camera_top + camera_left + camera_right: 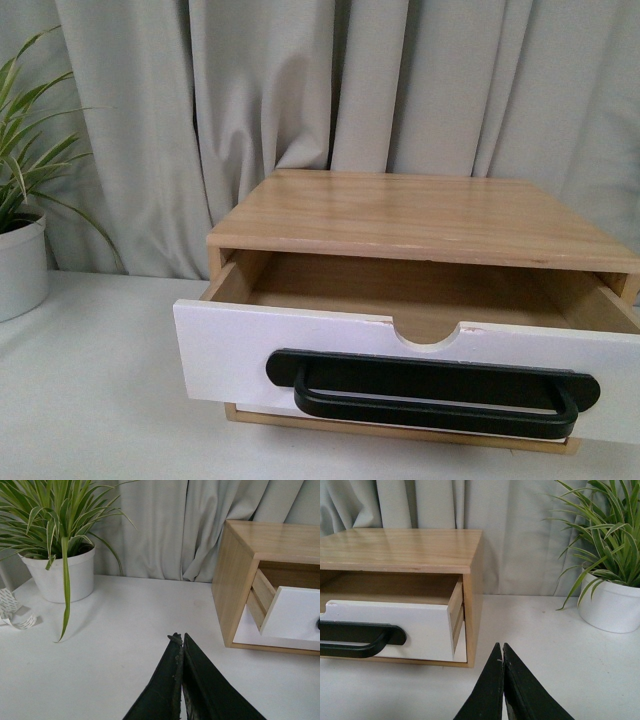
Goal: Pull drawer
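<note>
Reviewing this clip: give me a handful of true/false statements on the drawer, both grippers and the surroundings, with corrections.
1. The drawer is pulled partly out of the wooden cabinet. True.
2. The right gripper grips the black bar handle. False: its jaws are shut on nothing, off the cabinet's side.
3. The left gripper is open. False: its jaws are shut.
4. A potted plant stands on the white table. True.
5. The drawer holds a cup. False: no cup shows inside.

drawer [250,350] pulled out, black handle [432,392]
</note>
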`<state>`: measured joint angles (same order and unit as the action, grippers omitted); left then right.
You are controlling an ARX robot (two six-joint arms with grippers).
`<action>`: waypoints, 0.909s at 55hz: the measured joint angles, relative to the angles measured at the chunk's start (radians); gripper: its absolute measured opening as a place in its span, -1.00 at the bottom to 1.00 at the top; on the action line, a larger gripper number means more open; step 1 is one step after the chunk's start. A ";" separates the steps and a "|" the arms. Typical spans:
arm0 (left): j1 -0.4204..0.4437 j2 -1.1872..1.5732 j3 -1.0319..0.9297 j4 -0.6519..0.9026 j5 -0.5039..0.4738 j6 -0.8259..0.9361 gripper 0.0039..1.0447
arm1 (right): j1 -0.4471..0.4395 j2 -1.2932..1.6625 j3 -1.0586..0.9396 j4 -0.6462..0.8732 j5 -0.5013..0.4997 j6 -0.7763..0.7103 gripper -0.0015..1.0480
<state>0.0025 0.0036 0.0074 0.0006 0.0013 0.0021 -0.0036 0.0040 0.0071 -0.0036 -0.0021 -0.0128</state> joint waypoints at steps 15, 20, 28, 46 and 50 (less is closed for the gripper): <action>0.000 0.000 0.000 0.000 0.000 0.000 -0.93 | 0.000 0.000 0.000 0.000 0.000 0.000 -0.98; 0.000 0.000 0.000 0.000 0.000 -0.003 -0.66 | 0.000 0.000 0.000 0.000 0.000 0.000 -0.74; 0.000 0.000 0.000 0.000 0.000 -0.003 -0.14 | 0.000 0.000 0.000 0.000 0.000 0.000 -0.23; 0.000 0.000 0.000 0.000 0.000 -0.003 0.91 | 0.000 0.000 0.000 0.000 0.000 0.002 0.86; 0.000 0.000 0.000 0.000 0.000 -0.003 0.88 | 0.000 0.000 0.000 0.000 0.000 0.002 0.81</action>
<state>0.0025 0.0036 0.0074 0.0006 0.0013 -0.0010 -0.0040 0.0040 0.0071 -0.0036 -0.0021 -0.0109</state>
